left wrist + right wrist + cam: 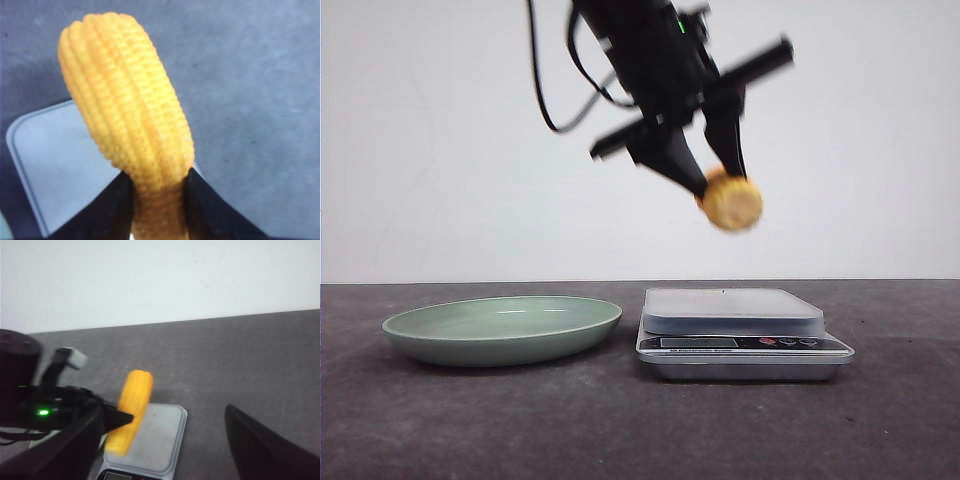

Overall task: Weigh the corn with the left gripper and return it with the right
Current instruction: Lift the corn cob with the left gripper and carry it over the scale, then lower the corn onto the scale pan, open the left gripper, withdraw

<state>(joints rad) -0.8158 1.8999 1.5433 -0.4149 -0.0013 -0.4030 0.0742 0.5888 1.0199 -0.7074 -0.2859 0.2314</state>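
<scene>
The corn [732, 202], a yellow-orange cob piece, hangs in the air above the scale [740, 318]. My left gripper [718, 182] reaches down from the top of the front view and is shut on the corn's upper part. In the left wrist view the corn [131, 105] sits pinched between the two black fingers [102, 212], with the scale's platform [57, 160] below it. My right gripper [164, 412] is open with nothing between its fingers. It looks at the corn [132, 407] and the left gripper [112, 418] over the scale [155, 437]. The right gripper is outside the front view.
A shallow pale green plate [500, 328] rests on the dark table to the left of the scale. The scale's display and buttons [740, 343] face the front. A white wall stands behind the table.
</scene>
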